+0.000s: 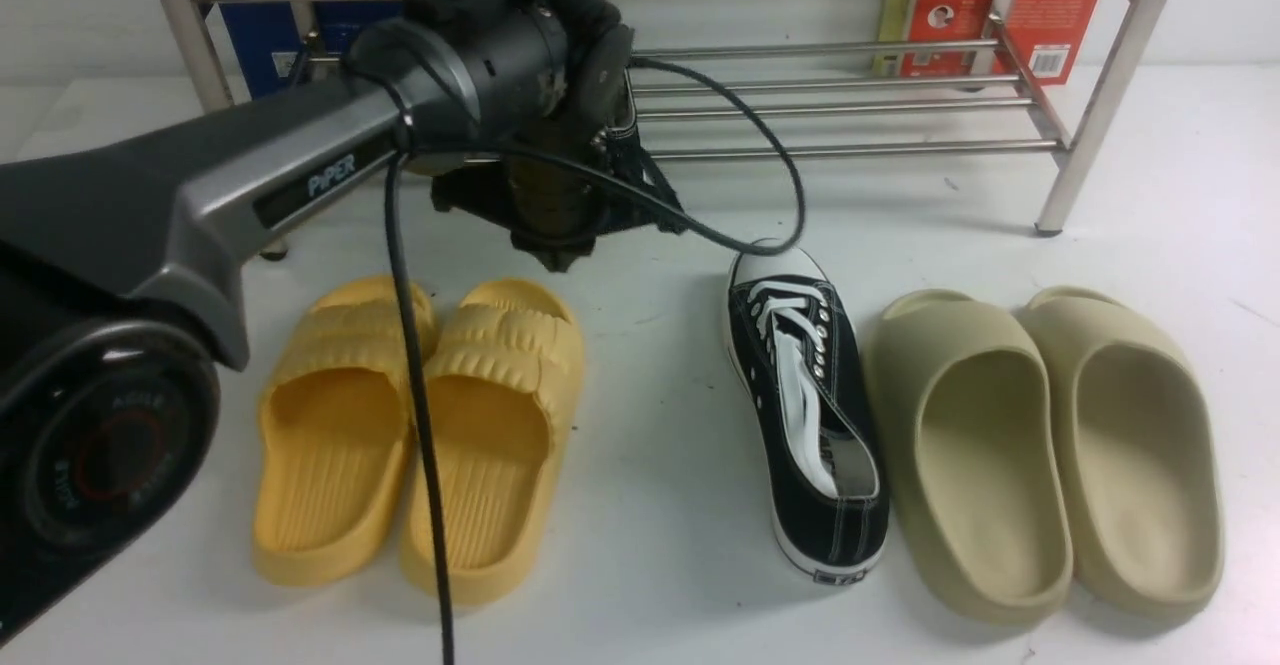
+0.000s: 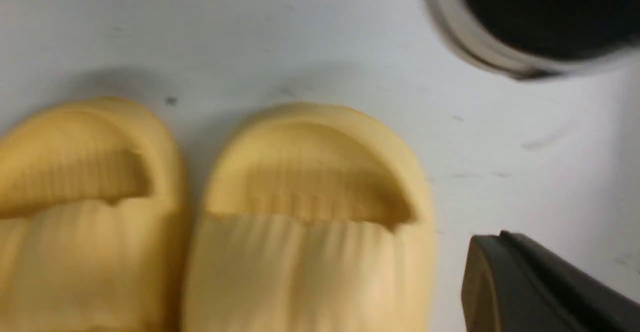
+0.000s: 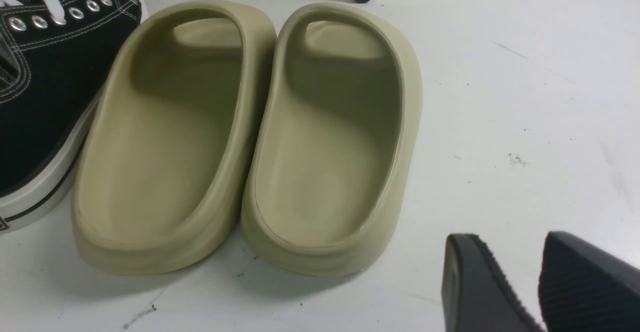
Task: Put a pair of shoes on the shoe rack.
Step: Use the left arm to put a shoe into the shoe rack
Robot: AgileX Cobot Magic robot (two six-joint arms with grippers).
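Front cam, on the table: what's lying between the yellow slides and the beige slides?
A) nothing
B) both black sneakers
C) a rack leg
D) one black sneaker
D: a single black sneaker lies between the yellow slides and the beige slides, its toe toward the shoe rack.

The left pincer [image 1: 552,230] is mostly hidden behind its own wrist, and the blurred left wrist view cuts off a black sneaker [image 2: 530,17].
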